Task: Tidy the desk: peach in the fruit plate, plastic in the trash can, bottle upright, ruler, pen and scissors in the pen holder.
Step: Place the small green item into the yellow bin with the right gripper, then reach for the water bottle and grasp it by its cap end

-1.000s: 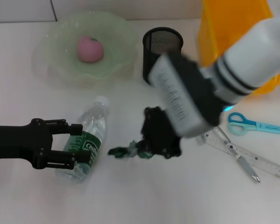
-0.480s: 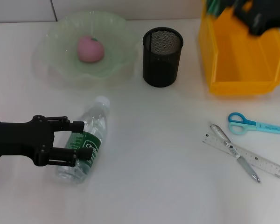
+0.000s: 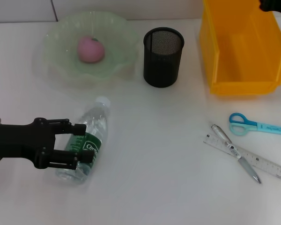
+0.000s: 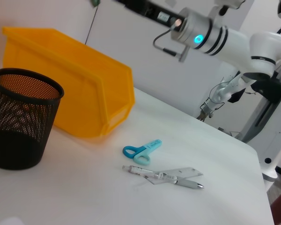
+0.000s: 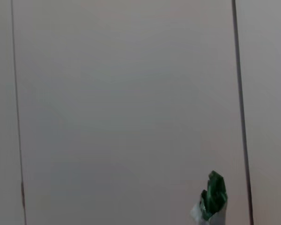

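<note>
A clear bottle with a green label lies on its side at the front left. My left gripper is open, with both fingers above the bottle's body. The pink peach rests in the green glass fruit plate. The black mesh pen holder stands mid-table, with the yellow trash can to its right. Blue scissors, a ruler and a pen lie at the right. My right gripper is raised above the trash can's far corner and holds the green plastic.
The pen lies crossed over the ruler, and the scissors lie just behind them near the table's right edge. A white wall rises behind the table. From the left wrist, the pen holder and the trash can stand side by side.
My right arm has carried the plastic up from mid-table to above the trash can, almost out of the head view. The left gripper has hardly moved above the bottle.
</note>
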